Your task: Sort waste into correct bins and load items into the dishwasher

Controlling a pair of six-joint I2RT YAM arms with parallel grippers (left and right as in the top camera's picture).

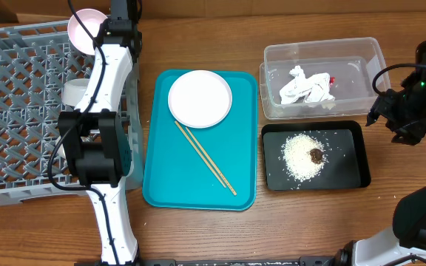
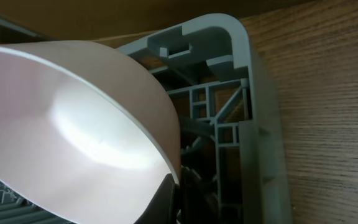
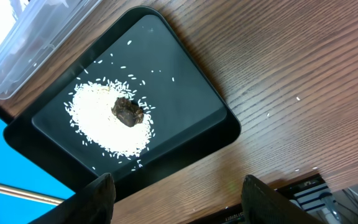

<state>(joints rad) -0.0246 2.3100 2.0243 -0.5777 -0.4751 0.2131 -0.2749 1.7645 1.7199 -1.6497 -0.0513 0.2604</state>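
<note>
Two robot arms share a wooden tabletop (image 1: 198, 37), with the clear-up looking about half done. The left claw (image 1: 100, 33) is shut tight on the rim of the pink bowl (image 1: 84, 29). It holds the bowl tilted, white inside showing, over the far right corner of the grey dish rack (image 1: 21, 111). In the wrist view one dark finger (image 2: 165, 200) presses at the bowl's edge; whether the bowl touches the lattice below cannot be told. The pinch on the thin rim seems chosen so the bowl can be stood in that corner, out of the way of larger pieces.

The right claw (image 3: 179, 199) hangs open and empty to the right of the bins, fingers spread well apart, seemingly waiting its turn.

The waste appears sorted. The crumpled napkin (image 1: 305, 87) and red wrapper (image 1: 332, 80) lie in the clear tub (image 1: 272, 55). Rice (image 1: 298, 155) with a brown scrap (image 1: 316, 155) is heaped in the black tray (image 3: 185, 74) on the tub's near side.

Yet to be loaded, by the look of it, are the white plate (image 1: 200, 98) and the chopsticks (image 1: 204, 157), which lie on the teal tray (image 1: 161, 177) between rack and bins.
</note>
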